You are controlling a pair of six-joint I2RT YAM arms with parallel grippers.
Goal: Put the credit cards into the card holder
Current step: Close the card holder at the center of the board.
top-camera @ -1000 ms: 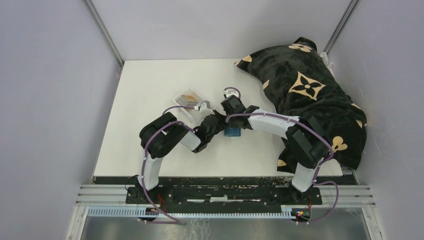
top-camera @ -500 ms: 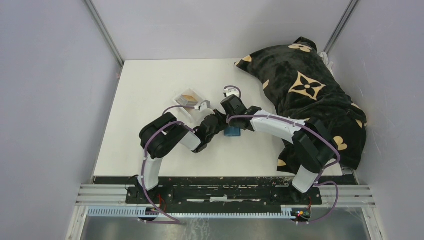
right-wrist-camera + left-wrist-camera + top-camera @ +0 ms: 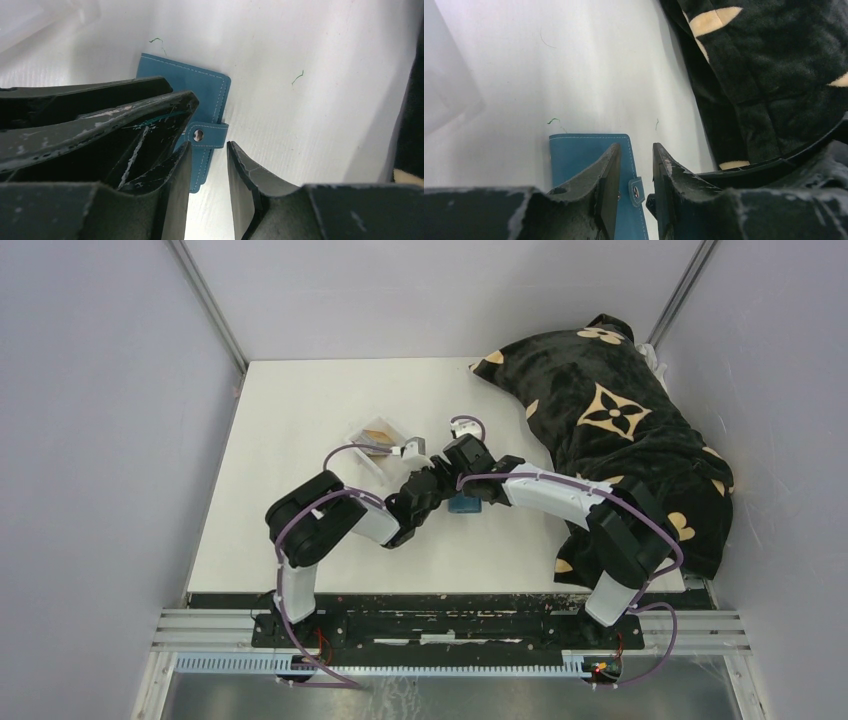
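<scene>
table white, card holder on it, grey walls

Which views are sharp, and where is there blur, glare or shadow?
Top external view: soft even light, no hard shadows, card holder partly hidden under the arms. Left wrist view: card holder sharp, clear tray only a pale haze at left. Right wrist view: stitching crisp, dark jaws fill the foreground.

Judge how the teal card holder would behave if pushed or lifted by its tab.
The card holder lies shut and flat on the smooth table, so a push would probably slide it, not tip it. Its stitched cover looks soft: lifted by the snap tab, it may flex. It looks thin, likely light.
</scene>
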